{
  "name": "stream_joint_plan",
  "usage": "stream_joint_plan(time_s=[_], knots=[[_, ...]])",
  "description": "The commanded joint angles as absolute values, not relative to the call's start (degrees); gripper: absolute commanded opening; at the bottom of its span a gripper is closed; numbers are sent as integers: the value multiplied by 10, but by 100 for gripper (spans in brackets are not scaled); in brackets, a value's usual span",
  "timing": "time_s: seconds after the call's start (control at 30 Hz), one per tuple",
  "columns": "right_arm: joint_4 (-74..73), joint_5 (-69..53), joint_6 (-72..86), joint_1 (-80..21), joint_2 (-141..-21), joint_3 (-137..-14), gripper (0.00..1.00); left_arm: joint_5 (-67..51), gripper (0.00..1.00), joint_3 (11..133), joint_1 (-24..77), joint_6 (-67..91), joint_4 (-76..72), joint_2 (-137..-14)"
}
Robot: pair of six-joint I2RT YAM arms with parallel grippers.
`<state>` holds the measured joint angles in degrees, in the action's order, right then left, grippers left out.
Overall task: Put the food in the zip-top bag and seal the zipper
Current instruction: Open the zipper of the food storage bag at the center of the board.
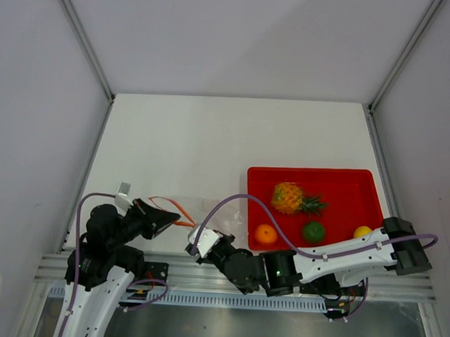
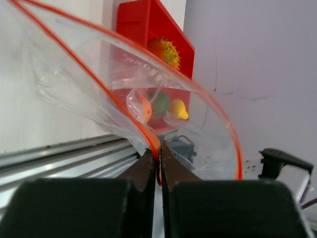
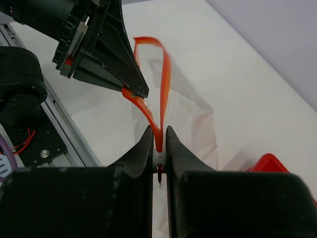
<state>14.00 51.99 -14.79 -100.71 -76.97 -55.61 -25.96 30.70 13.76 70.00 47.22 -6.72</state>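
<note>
The clear zip-top bag [image 1: 208,214] hangs just above the table's near-left part, between my two grippers. Its orange-red zipper [image 1: 181,210] gapes in a loop. My left gripper [image 2: 159,152] is shut on one side of the zipper [image 2: 148,134] loop, between its ends, and in the top view it [image 1: 173,221] sits left of the bag. My right gripper [image 3: 159,145] is shut on one end of the zipper [image 3: 166,84]. The food lies in the red tray [image 1: 357,189]: a pineapple [image 1: 287,197], an orange ball [image 1: 265,234], a green fruit [image 1: 313,231] and a lemon [image 1: 362,232].
The red tray stands at the right of the table, close to my right arm [image 1: 333,259]. A metal rail [image 1: 229,276] runs along the near edge. Grey walls close in both sides and the back.
</note>
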Motion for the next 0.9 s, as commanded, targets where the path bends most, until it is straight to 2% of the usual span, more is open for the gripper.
stream_joint_plan(time_s=[0.0, 0.03, 0.07, 0.2, 0.3, 0.47, 0.63, 0.87], knots=[[106, 526, -84, -996, -778, -601, 8, -308, 3, 327, 140, 634, 398, -83], [91, 523, -68, -990, -774, -605, 13, -310, 1, 349, 139, 612, 396, -90], [74, 521, -49, -983, -771, -607, 25, -306, 0, 359, 139, 567, 403, -97], [-25, 494, 41, -942, -737, -620, 59, -253, 1, 453, 139, 448, 471, -148], [-69, 456, 84, -913, -695, -618, 76, -226, 1, 545, 139, 355, 524, -199], [-116, 372, 140, -854, -646, -621, 88, -216, 1, 633, 139, 236, 582, -291], [-139, 236, 182, -786, -634, -634, 89, -246, 1, 629, 140, 198, 596, -340], [-158, 141, 195, -748, -694, -694, 90, -257, 1, 599, 154, 180, 581, -370]])
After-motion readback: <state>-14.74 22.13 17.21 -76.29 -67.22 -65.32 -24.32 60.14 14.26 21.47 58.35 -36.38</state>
